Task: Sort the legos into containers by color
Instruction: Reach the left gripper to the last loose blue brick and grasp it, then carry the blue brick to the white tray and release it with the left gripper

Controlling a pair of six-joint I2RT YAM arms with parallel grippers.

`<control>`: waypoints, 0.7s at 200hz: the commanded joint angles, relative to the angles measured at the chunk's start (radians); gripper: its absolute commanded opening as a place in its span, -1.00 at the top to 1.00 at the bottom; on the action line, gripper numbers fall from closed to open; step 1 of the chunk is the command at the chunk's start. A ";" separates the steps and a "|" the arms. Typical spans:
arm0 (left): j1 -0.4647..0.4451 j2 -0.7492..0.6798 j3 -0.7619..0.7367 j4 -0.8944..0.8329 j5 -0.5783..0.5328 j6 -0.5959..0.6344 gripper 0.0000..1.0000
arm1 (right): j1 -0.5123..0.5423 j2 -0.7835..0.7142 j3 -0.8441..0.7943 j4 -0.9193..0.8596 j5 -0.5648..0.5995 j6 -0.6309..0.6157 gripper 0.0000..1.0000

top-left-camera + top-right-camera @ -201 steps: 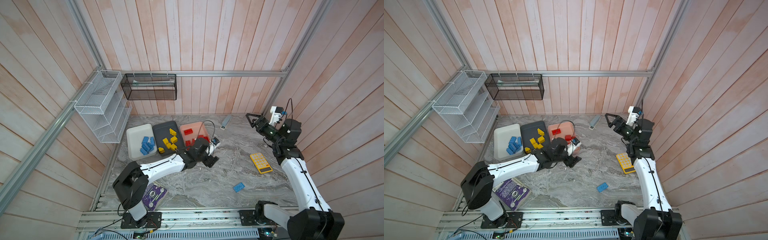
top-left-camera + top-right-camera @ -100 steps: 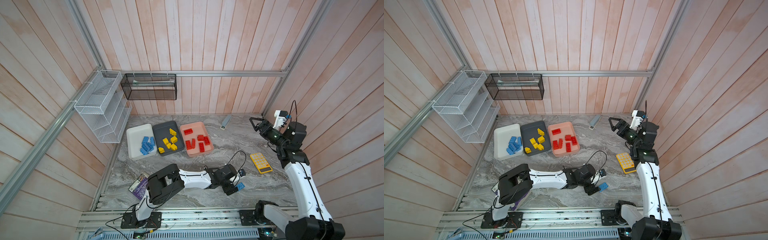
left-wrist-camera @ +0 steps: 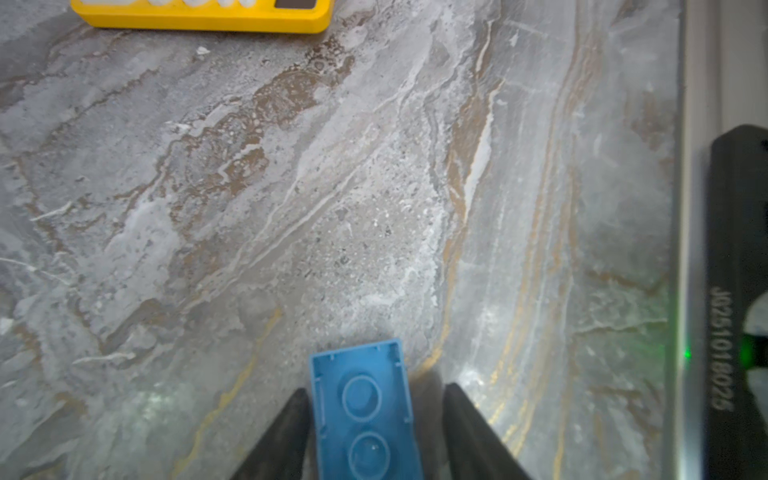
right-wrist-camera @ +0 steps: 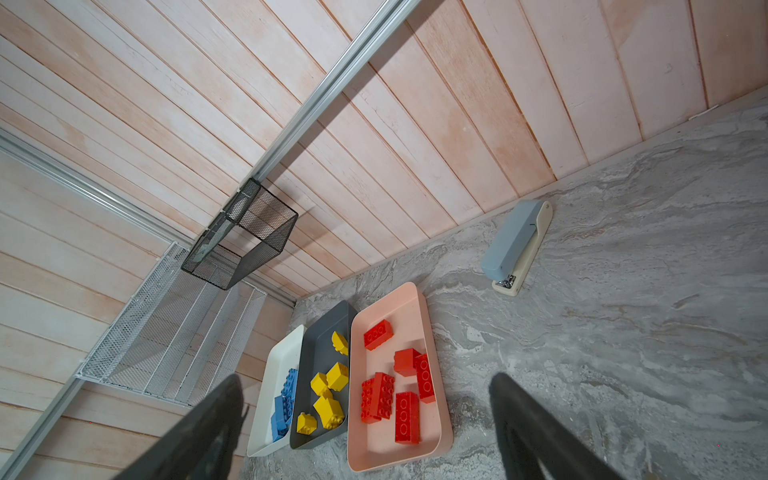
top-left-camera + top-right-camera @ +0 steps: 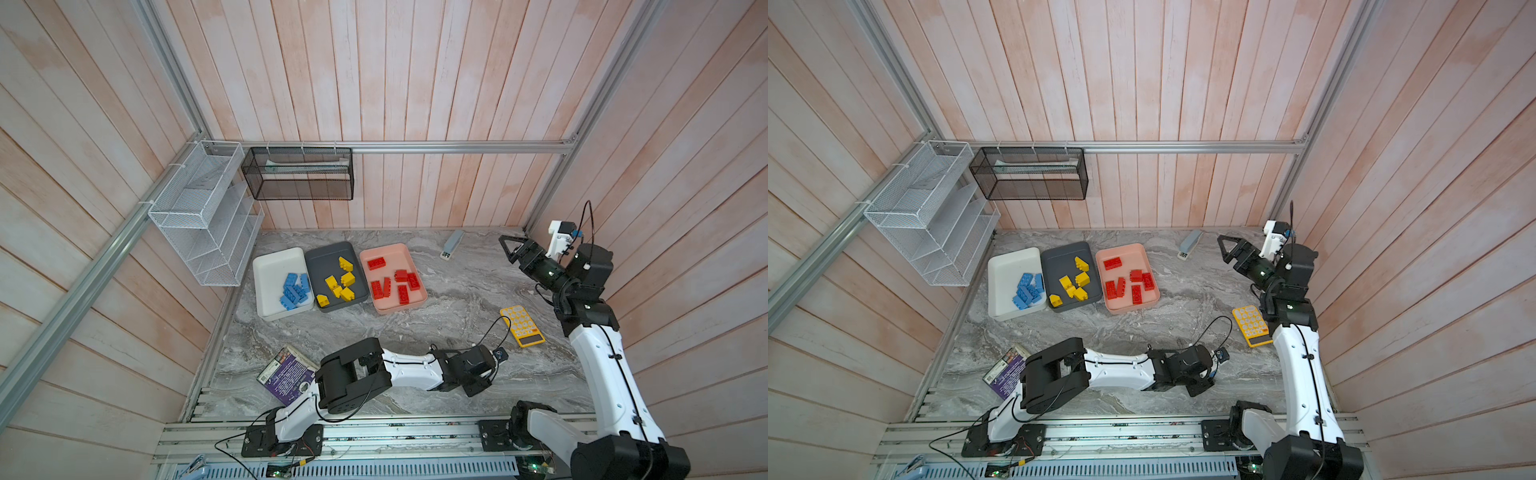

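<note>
One blue lego point(image 3: 365, 415) lies hollow side up on the marble between the fingers of my left gripper point(image 3: 376, 388). One finger point(image 3: 291, 424) touches it and a narrow gap shows at the other. In both top views that gripper point(image 5: 476, 380) point(image 5: 1192, 376) sits low near the front edge and hides the brick. The white tray point(image 5: 270, 270) holds blue legos point(image 5: 295, 286), the dark grey tray point(image 5: 320, 257) yellow legos point(image 5: 340, 282), the pink tray point(image 5: 390, 253) red legos point(image 5: 395, 282). My right gripper point(image 5: 509, 249) point(image 4: 365, 378) hangs open and empty at the back right.
A yellow calculator point(image 5: 521, 326) lies just right of the left gripper. A stapler point(image 5: 452, 244) rests by the back wall and a purple book point(image 5: 286, 374) at the front left. White point(image 5: 203, 216) and black point(image 5: 299, 174) mesh baskets hang on the walls. A metal rail point(image 5: 374, 432) runs along the front.
My left arm swung from the trays to the front right, came down over the loose blue lego, and its jaws narrowed around it. The right arm shifted only slightly.
</note>
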 commanded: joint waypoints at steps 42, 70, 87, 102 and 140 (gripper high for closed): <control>0.018 -0.036 -0.014 -0.051 -0.108 -0.007 0.46 | -0.004 0.006 -0.008 0.025 -0.026 -0.012 -0.83; 0.090 -0.190 -0.130 -0.039 -0.112 -0.042 0.47 | 0.044 0.048 0.004 0.055 -0.016 -0.019 -0.81; 0.171 -0.316 -0.204 -0.055 -0.101 -0.075 0.47 | 0.114 0.091 0.015 0.071 0.033 -0.031 -0.81; 0.266 -0.434 -0.272 -0.073 -0.104 -0.090 0.47 | 0.177 0.147 0.022 0.102 0.059 -0.029 -0.81; 0.625 -0.662 -0.380 -0.165 -0.098 -0.160 0.45 | 0.385 0.303 0.050 0.221 0.159 -0.046 -0.79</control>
